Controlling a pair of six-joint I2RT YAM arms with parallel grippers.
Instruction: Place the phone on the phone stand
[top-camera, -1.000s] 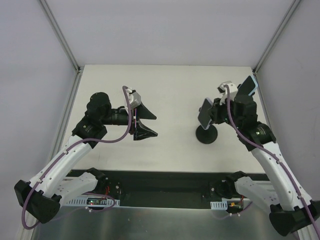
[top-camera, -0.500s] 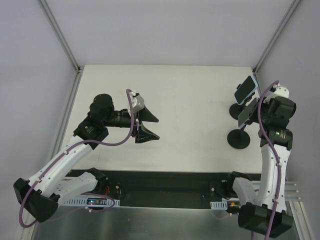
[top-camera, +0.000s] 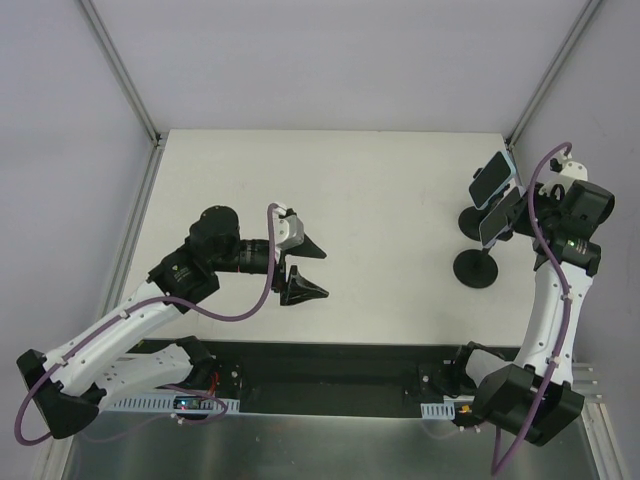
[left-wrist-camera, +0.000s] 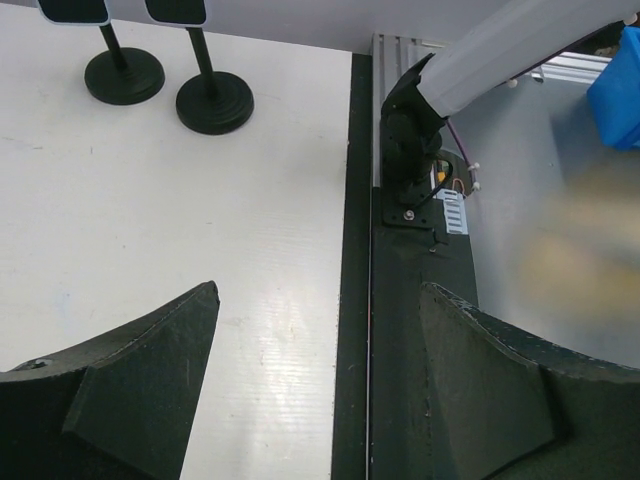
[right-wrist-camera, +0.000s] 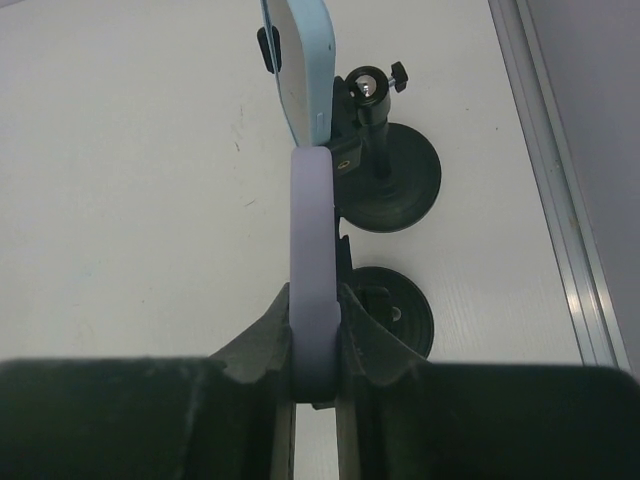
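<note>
My right gripper (top-camera: 505, 217) is shut on a lavender phone (top-camera: 494, 222), seen edge-on between the fingers in the right wrist view (right-wrist-camera: 310, 250). The phone stands upright over the near black phone stand (top-camera: 476, 268), against its holder; its round base (right-wrist-camera: 398, 322) shows just right of the phone. A second stand (top-camera: 467, 220) behind it carries a light-blue-cased phone (top-camera: 491, 177), which also shows in the right wrist view (right-wrist-camera: 300, 70). My left gripper (top-camera: 303, 270) is open and empty over the table's middle front, far from both stands.
The left wrist view shows both stand bases (left-wrist-camera: 214, 103) far off, the black strip (left-wrist-camera: 355, 250) along the table's near edge, the right arm's base (left-wrist-camera: 410, 140) and a blue box (left-wrist-camera: 615, 90). An aluminium rail (right-wrist-camera: 545, 180) runs along the table's right side.
The right gripper moved right with the lavender phone, and the near stand moved right with it, ending beside the other stand. The left gripper drifted down and right, still open.
</note>
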